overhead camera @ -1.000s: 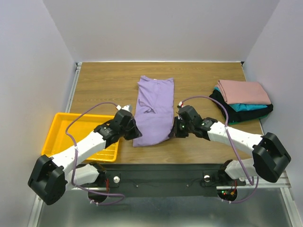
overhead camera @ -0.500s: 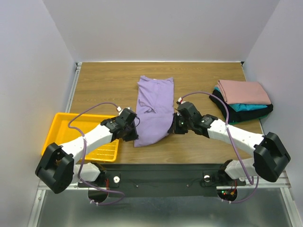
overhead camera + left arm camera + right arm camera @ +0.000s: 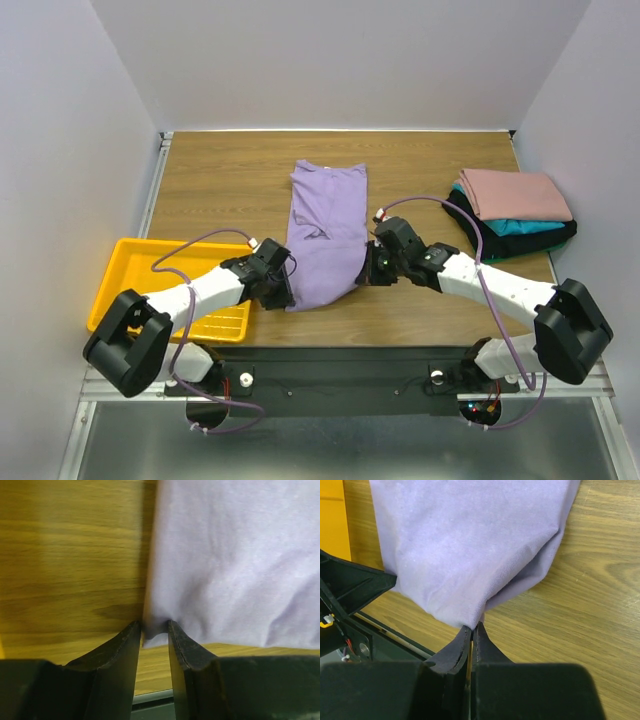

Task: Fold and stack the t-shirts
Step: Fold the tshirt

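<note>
Pinching lavender t-shirt (image 3: 470, 545) edge, right claw (image 3: 474, 629) clamped tight, left claw (image 3: 153, 627) part-open w/ corner btwn fingers (image 3: 120, 650), contact unclear.

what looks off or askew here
The lavender t-shirt lies slightly slanted, its near edge uneven: the right gripper pinches one bunched corner, while the left gripper has its jaws apart around the other. Nothing else stands out.

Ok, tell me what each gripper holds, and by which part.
Right gripper pinches the lavender t-shirt by its near right corner. Left gripper holds nothing: jaws apart around the near left corner.
</note>
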Available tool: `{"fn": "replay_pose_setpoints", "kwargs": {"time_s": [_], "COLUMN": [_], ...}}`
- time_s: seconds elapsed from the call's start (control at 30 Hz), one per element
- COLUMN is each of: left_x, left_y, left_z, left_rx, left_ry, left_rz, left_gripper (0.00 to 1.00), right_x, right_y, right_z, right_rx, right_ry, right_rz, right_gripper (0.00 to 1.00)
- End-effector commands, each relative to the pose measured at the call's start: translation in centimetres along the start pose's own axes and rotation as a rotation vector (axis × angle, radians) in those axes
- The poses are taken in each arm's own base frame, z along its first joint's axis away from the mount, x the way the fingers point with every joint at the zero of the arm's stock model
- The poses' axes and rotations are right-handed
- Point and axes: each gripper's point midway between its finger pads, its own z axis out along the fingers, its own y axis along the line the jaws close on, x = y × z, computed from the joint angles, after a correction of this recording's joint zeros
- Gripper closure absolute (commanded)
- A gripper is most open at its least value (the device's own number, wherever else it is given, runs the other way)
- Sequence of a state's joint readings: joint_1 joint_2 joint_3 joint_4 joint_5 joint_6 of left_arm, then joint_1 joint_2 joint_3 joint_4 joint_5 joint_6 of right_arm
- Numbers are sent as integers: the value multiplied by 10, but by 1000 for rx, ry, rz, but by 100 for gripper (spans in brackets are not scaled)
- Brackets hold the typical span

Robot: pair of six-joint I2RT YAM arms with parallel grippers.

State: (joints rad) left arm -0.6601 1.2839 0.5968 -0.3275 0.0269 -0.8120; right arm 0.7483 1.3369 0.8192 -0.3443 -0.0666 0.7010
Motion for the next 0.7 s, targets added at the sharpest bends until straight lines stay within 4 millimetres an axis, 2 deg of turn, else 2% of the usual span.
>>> {"fn": "replay_pose_setpoints", "kwargs": {"time_s": [0.0,0.07,0.1,0.23,0.33,0.4,0.43,0.47,0.53,0.6,0.67], "left_x": [11,12,14,20,29,34,36,36,33,25,12], "left_y": [-7,-9,-8,-16,-27,-33,-43,-49,-66,-76,-90], "left_z": [7,5,4,-18,-50,-62,-75,-81,-97,-104,-113], "left_rx": [53,65,66,132,236,284,348,386,466,488,507], "left_ry": [41,48,54,66,63,77,89,94,92,75,52], "left_rz": [-2,4,7,15,24,26,40,52,75,88,116], "left_gripper": [72,97,100,100,100,100,100,100,100,100,100], "right_x": [-3,-3,-4,-4,9,16,15,10,1,-14,-25], "right_y": [7,7,8,9,10,8,7,9,10,19,21], "right_z": [0,0,-1,-10,-33,-46,-52,-67,-80,-91,-93], "right_rx": [-17,-16,-19,-31,-67,-71,-63,-68,-59,-74,-56], "right_ry": [-7,-9,-13,-21,0,14,2,-23,-61,-110,-142], "right_rz": [-13,-12,-12,-4,31,39,37,35,23,7,-20], "right_gripper": [100,100,100,100,100,100,100,99,100,99,100]}}
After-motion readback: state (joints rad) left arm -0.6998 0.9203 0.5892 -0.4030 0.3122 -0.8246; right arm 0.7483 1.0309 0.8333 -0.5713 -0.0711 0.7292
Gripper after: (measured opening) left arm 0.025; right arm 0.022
